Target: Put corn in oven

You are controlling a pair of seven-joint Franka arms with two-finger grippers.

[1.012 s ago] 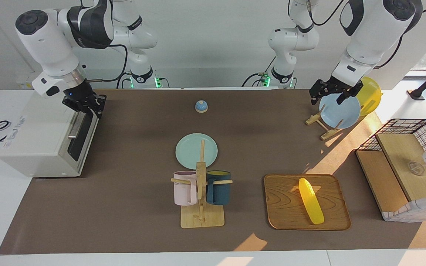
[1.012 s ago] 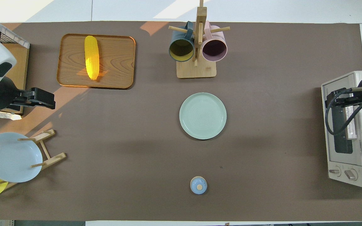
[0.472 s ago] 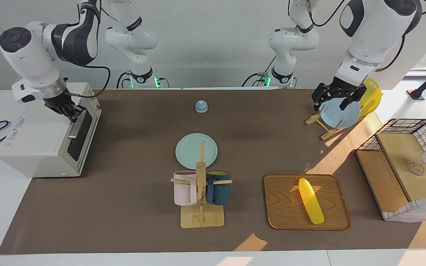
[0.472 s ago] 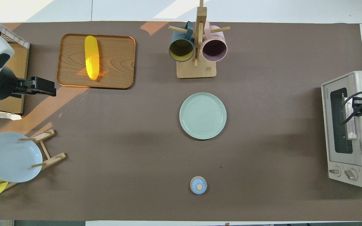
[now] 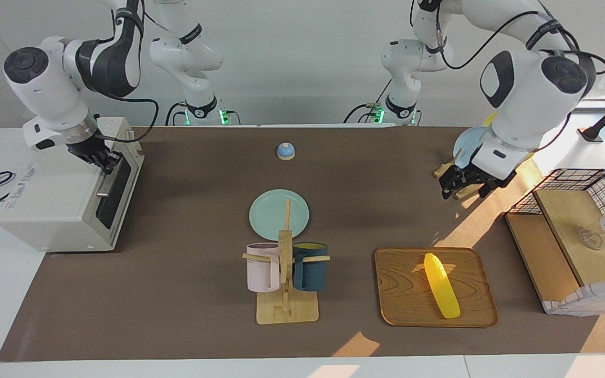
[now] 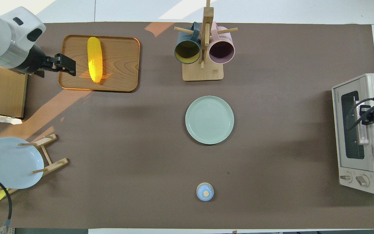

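The yellow corn (image 5: 441,285) (image 6: 94,64) lies on a wooden tray (image 5: 402,294) (image 6: 122,61) toward the left arm's end of the table. My left gripper (image 5: 463,190) (image 6: 66,64) is open and empty, up in the air over the edge of the tray, apart from the corn. The white oven (image 5: 55,205) (image 6: 373,182) stands at the right arm's end, its dark glass door shut. My right gripper (image 5: 102,159) (image 6: 368,117) is at the top of the oven door, at the silver handle (image 5: 106,184) (image 6: 363,135).
A mug rack (image 5: 287,310) (image 6: 202,73) holds a pink and a dark blue mug. A pale green plate (image 5: 271,212) (image 6: 209,119) and a small blue bell (image 5: 285,151) (image 6: 205,191) sit mid-table. A plate rack (image 6: 49,159) holds blue and yellow plates. A wire basket (image 5: 581,184) stands beside the tray.
My left gripper has moved from the plate rack toward the tray and come lower. My right gripper has turned and settled at the oven handle.
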